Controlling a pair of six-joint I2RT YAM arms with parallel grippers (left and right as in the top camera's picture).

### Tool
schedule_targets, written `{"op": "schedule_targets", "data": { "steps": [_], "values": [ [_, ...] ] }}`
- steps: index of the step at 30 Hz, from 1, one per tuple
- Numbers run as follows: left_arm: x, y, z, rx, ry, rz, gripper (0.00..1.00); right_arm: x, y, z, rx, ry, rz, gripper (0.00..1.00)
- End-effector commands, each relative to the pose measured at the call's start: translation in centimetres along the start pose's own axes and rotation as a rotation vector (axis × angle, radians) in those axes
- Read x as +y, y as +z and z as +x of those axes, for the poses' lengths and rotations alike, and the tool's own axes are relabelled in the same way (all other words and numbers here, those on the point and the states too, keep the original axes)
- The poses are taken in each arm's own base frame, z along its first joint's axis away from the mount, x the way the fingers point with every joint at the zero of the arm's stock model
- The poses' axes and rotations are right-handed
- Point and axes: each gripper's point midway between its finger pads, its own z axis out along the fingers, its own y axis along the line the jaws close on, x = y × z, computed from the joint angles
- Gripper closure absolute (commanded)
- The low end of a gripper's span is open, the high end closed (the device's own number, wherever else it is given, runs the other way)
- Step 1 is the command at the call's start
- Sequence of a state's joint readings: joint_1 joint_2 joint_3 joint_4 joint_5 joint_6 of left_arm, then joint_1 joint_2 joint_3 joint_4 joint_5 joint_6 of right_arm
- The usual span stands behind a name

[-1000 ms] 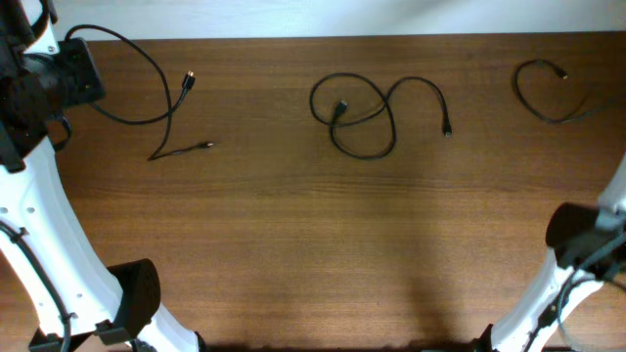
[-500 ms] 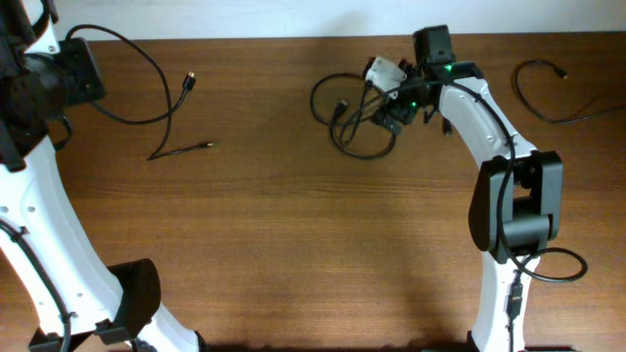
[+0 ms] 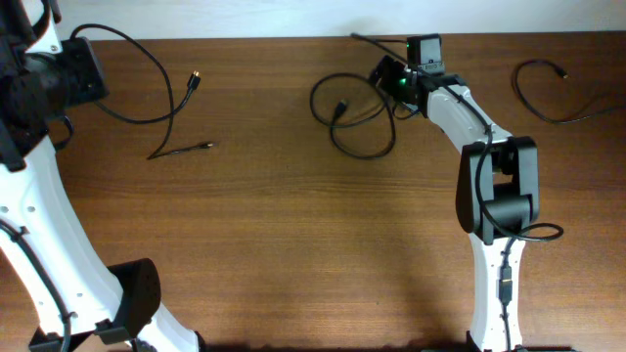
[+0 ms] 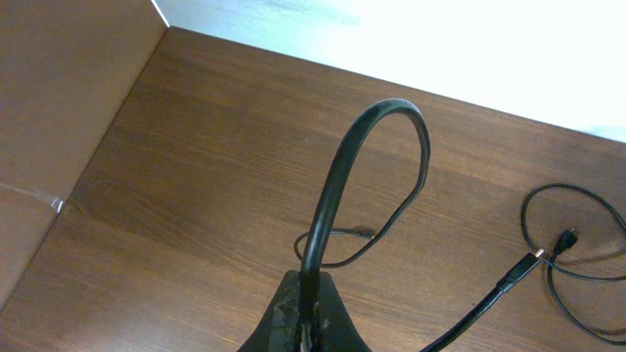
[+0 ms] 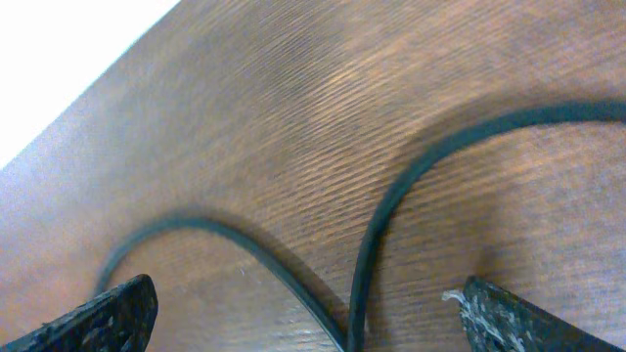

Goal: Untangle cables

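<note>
Three black cables lie on the wooden table. The left cable [image 3: 171,98] runs from my left gripper [image 3: 68,73] in a loop to a plug near the middle left. In the left wrist view my left gripper [image 4: 308,328] is shut on this cable [image 4: 377,117], which arches up from the jaws. The middle cable tangle [image 3: 357,127] lies at the far centre. My right gripper [image 3: 388,75] is low over its right side. In the right wrist view the right gripper [image 5: 303,298] is open, with two strands of cable [image 5: 391,205] between its fingers. A third cable [image 3: 548,98] lies far right.
The table's far edge [image 3: 293,39] meets a white wall just behind the cables. A brown panel [image 4: 59,117] stands at the table's left side. The right arm's white link [image 3: 460,108] stretches over the table from its base at the front right.
The right arm swung in from the right edge to the middle tangle, then shifted its gripper toward the far edge. The tangle's right loop is now under the arm. The left arm has not moved.
</note>
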State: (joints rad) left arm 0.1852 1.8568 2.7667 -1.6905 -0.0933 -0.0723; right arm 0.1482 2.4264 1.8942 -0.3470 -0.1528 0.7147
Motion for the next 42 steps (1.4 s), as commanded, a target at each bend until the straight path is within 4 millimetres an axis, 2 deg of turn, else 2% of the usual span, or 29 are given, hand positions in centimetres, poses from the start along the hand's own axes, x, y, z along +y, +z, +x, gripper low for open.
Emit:
{"op": "schedule_targets", "data": {
  "steps": [1,4,5,6,7,8,9,10,11,12,14,16,17,19,21,22,23,24,25,26,30,32,36,37,38,42],
  "values": [
    [-0.1,-0.3,-0.1,-0.009,-0.003,0.008,1.0,-4.1,0.9,3.6,0.094,0.206,0.156,0.01],
    [-0.1,-0.3,-0.1,-0.009,-0.003,0.008,1.0,-4.0,0.6,5.3,0.175,0.22,0.148,0.01],
    [-0.1,-0.3,-0.1,-0.009,-0.003,0.008,1.0,-2.6,0.7,4.7,0.17,0.25,0.081,0.01],
    [-0.1,-0.3,-0.1,-0.009,-0.003,0.008,1.0,-1.0,0.7,2.2,0.092,0.21,0.01,0.01],
    [-0.1,-0.3,-0.1,-0.009,0.01,0.011,1.0,-0.5,0.5,0.9,0.062,0.191,-0.017,0.01],
    [-0.1,-0.3,-0.1,-0.009,0.016,0.011,1.0,-1.5,0.5,1.1,0.063,0.125,0.024,0.01],
    [-0.1,-0.3,-0.1,-0.009,0.016,0.01,1.0,-4.3,0.3,1.2,0.032,0.042,0.175,0.01],
    [-0.1,-0.3,-0.1,-0.009,0.016,0.01,1.0,-5.5,0.0,0.7,-0.003,-0.095,0.26,0.01],
    [-0.1,-0.3,-0.1,-0.009,0.016,0.01,1.0,-8.3,-1.2,-0.8,-0.092,-0.173,0.45,0.02],
    [-0.1,-0.3,-0.1,-0.009,0.016,0.011,1.0,-9.4,-1.9,-1.5,-0.13,-0.181,0.524,0.01],
    [-0.1,-0.3,-0.1,-0.009,0.016,0.01,1.0,-8.2,-2.4,-2.7,-0.154,-0.247,0.503,0.01],
    [-0.1,-0.3,-0.1,-0.009,0.016,0.011,1.0,-7.6,-2.5,-2.5,-0.15,-0.26,0.498,0.01],
    [-0.1,-0.3,-0.1,-0.009,0.016,0.011,1.0,-6.4,-2.9,-2.9,-0.161,-0.287,0.483,0.01],
    [-0.1,-0.1,0.0,-0.002,0.016,0.01,1.0,-2.4,-5.2,-3.9,-0.19,-0.311,0.436,0.01],
    [-0.2,0.2,0.3,0.013,0.018,0.009,1.0,0.4,-6.7,-4.1,-0.198,-0.332,0.41,0.01],
    [-0.2,0.4,0.4,0.023,0.019,0.008,1.0,0.8,-6.7,-3.8,-0.197,-0.324,0.404,0.01],
    [-0.2,0.5,0.4,0.025,0.019,0.008,1.0,0.3,-6.6,-2.7,-0.165,-0.242,0.404,0.01],
    [-0.2,0.5,0.4,0.024,0.019,0.008,1.0,-0.2,-6.5,-1.3,-0.109,-0.146,0.399,0.01],
    [-0.2,0.5,0.4,0.024,0.019,0.009,1.0,-1.4,-6.7,1.0,-0.025,0.026,0.417,0.01],
    [-0.2,0.5,0.4,0.024,0.019,0.008,1.0,-1.6,-6.6,2.1,0.015,0.075,0.419,0.01],
    [-0.2,0.5,0.4,0.024,0.019,0.008,1.0,-2.3,-5.8,3.2,0.053,0.079,0.433,0.01],
    [-0.2,0.5,0.4,0.024,0.019,0.009,1.0,-1.3,-3.3,4.4,0.106,0.09,0.342,0.01],
    [-0.2,0.5,0.4,0.024,0.019,0.009,1.0,-3.3,0.1,6.7,0.153,0.029,0.375,0.01],
    [-0.2,0.5,0.4,0.024,0.019,0.009,1.0,-3.3,0.2,6.7,0.153,0.029,0.375,0.15],
    [-0.2,0.5,0.4,0.024,0.019,0.009,1.0,-3.3,0.1,6.7,0.153,0.03,0.375,0.96],
    [-0.2,0.5,0.4,0.024,0.019,0.009,1.0,-3.7,0.0,7.0,0.166,0.031,0.391,0.96]
  ]
}}
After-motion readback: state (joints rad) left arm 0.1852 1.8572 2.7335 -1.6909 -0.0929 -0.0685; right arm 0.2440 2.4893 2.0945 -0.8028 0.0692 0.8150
